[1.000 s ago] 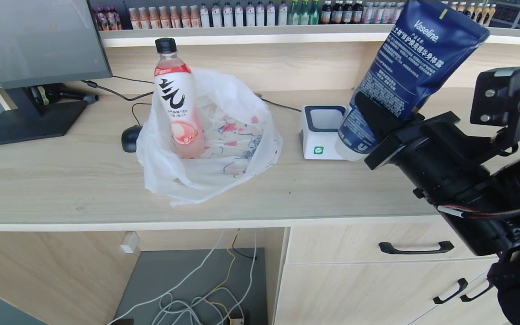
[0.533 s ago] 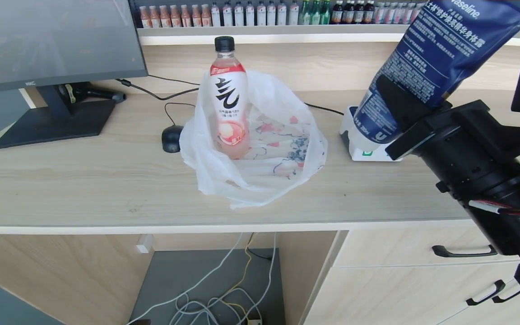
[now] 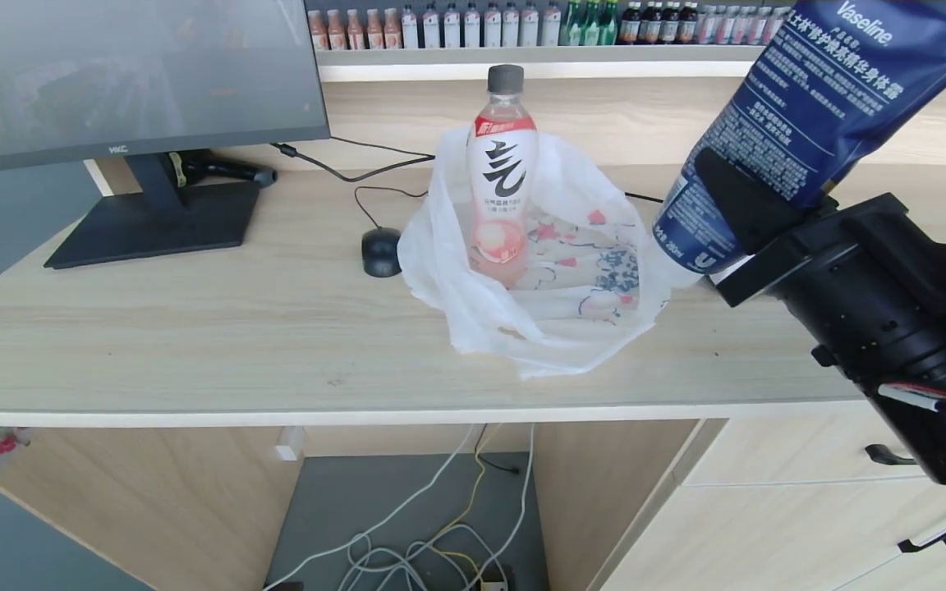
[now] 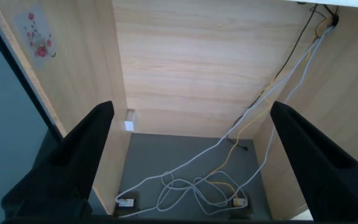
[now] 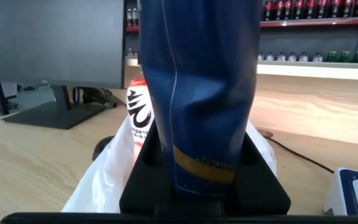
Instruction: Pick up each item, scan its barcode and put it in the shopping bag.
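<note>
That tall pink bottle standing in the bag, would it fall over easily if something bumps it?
Probably yes: the bottle is tall and narrow and stands upright, so a knock near its cap would likely tip it. The thin shopping bag around it looks floppy and would hardly steady it. Being round, it might then roll.

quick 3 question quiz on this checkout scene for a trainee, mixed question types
1. True or false: the pink drink bottle stands upright inside the shopping bag.
2. What is the right gripper holding? A a blue tube, B a green can, C a red box.
3. Fill in: the black mouse lies on the counter between the bag and the ____.
Key: 1 true; 2 A; 3 monitor.
</note>
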